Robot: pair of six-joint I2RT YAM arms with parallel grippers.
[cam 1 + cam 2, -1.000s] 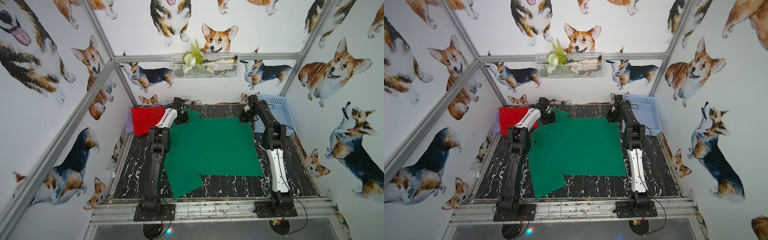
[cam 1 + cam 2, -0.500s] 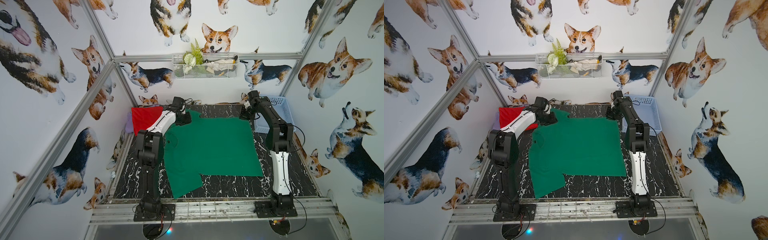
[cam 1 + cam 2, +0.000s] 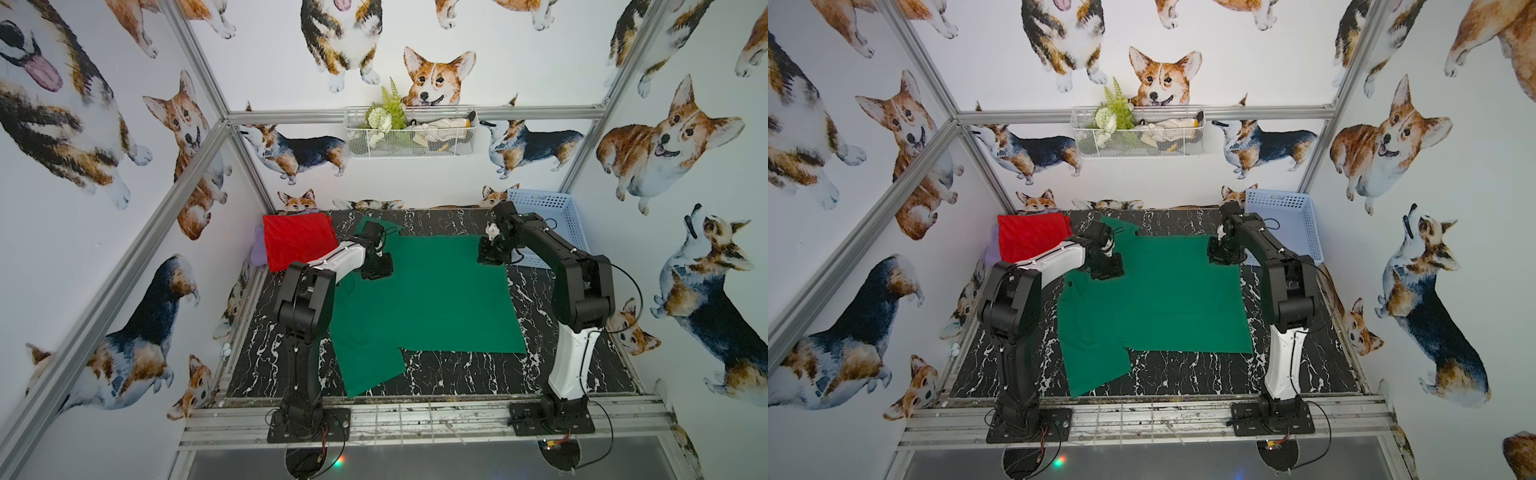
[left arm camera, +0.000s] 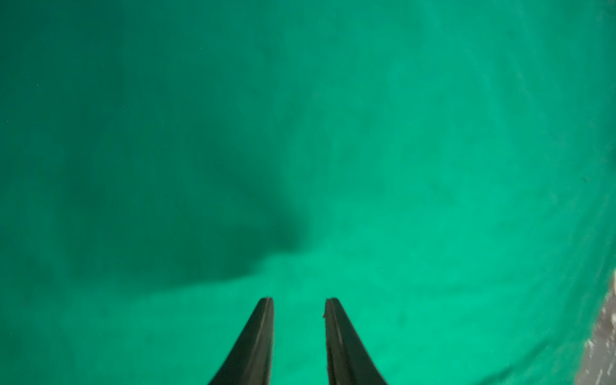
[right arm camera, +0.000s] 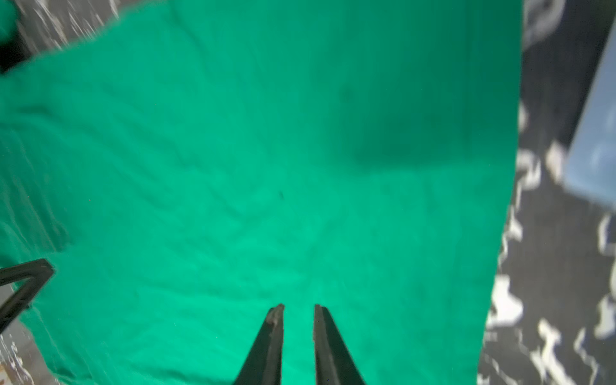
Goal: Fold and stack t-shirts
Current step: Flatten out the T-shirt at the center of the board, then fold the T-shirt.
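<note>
Green t-shirt (image 3: 424,299) spread flat over the middle of the dark marbled tabletop (image 3: 457,374), in both top views. One sleeve pointing toward the near edge on the left-arm side, the other toward the back wall. Straight hem along the right-arm side.

Red t-shirt (image 3: 297,241) folded into a rectangle in the far corner on the left-arm side, lying on a pale purple cloth (image 3: 258,249). Near the green shirt's far sleeve; touching it or not, cannot tell.

Left claw (image 4: 299,300) over the green shirt near its far sleeve. Fingers spread, a clear gap between the tips, only green cloth behind them, nothing pinched. Dark shadow on the fabric ahead of the tips. Resting on the cloth or just above it, cannot tell.

Right claw (image 5: 299,306) over the far corner of the shirt on the right-arm side. Fingers parted a little, narrower than on the left, nothing between them. Shirt's straight edge and bare tabletop off to one side in the right wrist view, blurred.

Pale blue plastic basket (image 3: 557,208) in the far corner behind the right arm, just beside that corner of the shirt. White wire basket (image 3: 411,137) with greenery on the back wall.
</note>
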